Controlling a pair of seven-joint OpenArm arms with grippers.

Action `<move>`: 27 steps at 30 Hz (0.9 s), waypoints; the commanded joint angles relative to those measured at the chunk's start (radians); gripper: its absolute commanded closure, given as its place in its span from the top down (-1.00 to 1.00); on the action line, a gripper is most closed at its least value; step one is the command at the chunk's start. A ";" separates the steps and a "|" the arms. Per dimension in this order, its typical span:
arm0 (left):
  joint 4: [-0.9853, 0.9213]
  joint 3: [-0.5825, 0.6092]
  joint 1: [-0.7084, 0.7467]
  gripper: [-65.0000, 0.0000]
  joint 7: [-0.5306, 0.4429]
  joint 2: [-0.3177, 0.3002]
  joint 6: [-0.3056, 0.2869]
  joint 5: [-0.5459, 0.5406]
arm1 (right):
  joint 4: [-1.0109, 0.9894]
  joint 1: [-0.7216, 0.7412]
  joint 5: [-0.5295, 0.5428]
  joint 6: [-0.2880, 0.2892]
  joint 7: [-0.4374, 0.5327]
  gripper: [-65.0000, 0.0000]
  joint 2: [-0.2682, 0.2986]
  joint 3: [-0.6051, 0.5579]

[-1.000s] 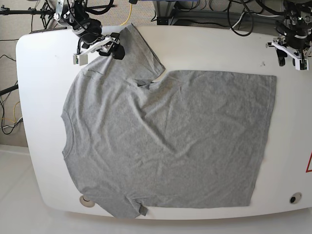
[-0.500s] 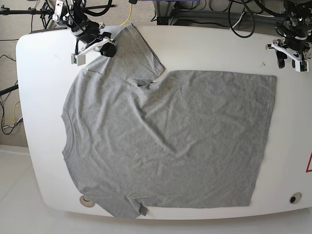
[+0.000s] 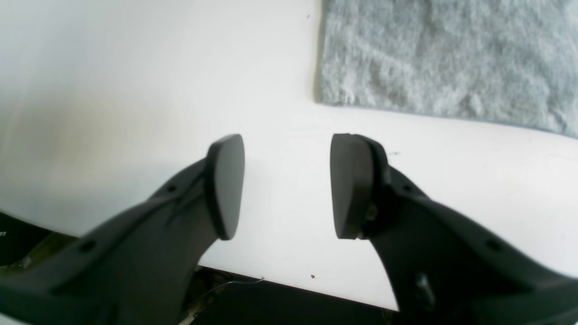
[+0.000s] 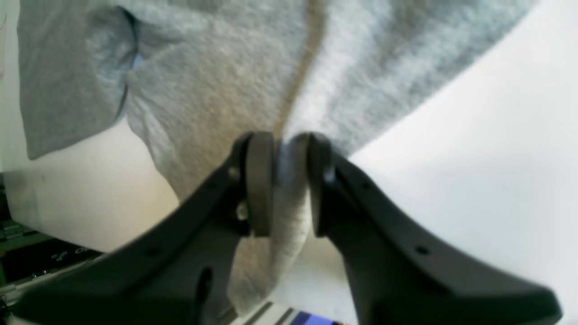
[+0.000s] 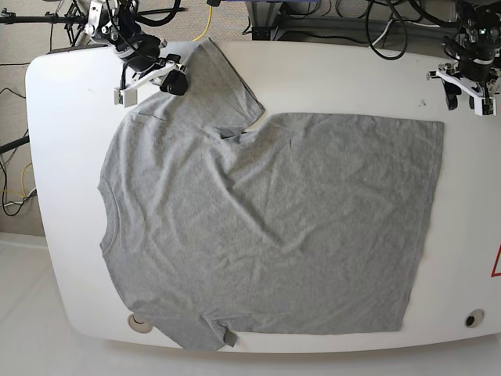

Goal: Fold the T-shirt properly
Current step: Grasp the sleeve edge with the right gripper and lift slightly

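The grey T-shirt (image 5: 266,227) lies spread flat on the white table (image 5: 352,78), neck to the left and hem to the right, plain side up. At the far sleeve my right gripper (image 5: 174,78) is shut on a pinched ridge of the sleeve cloth (image 4: 216,81); the wrist view shows fabric squeezed between the pads of the right gripper (image 4: 291,180). My left gripper (image 5: 468,98) hovers over bare table beyond the hem's far corner. In its wrist view the left gripper (image 3: 286,180) stands open and holds nothing, the T-shirt corner (image 3: 451,58) ahead of it.
Cables and stands crowd the floor behind the table's far edge. Two round fittings sit near the front edge, one at the left (image 5: 140,320) and one at the right (image 5: 473,319). A red mark (image 5: 496,262) shows at the right rim.
My right gripper has gone from open to shut on the sleeve cloth and shifted slightly to the left. The left arm has stayed put.
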 commanded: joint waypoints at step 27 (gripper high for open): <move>-0.055 -0.016 -0.038 -0.10 0.014 -0.076 -0.007 -0.189 | -0.069 0.045 0.029 0.018 -0.010 -1.00 0.003 -0.020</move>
